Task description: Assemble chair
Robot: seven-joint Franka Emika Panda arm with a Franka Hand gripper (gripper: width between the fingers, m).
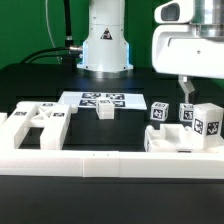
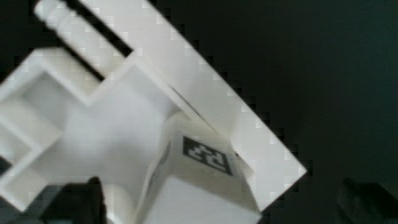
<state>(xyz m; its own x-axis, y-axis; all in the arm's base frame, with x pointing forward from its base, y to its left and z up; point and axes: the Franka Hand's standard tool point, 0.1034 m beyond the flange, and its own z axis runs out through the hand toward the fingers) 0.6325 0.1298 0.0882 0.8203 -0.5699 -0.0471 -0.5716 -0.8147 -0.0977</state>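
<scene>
The chair is loose white tagged parts. A slotted panel (image 1: pixel 35 122) lies at the exterior view's left, and a small block (image 1: pixel 105 110) stands by the marker board (image 1: pixel 100 98). At the right, tagged cubes (image 1: pixel 158 112) and a leg block (image 1: pixel 207 123) stand around a hollow, walled part. My gripper (image 1: pixel 187 93) hangs just above that cluster, over a tagged piece (image 1: pixel 187 115). In the wrist view a white part with a tag (image 2: pixel 205 155) stands at the bottom middle. My gripper (image 2: pixel 214 212) straddles it, dark fingertips (image 2: pixel 63 205) wide apart, open.
A long white border rail (image 1: pixel 110 165) runs along the front of the black table. The robot base (image 1: pixel 105 45) stands at the back, behind the marker board.
</scene>
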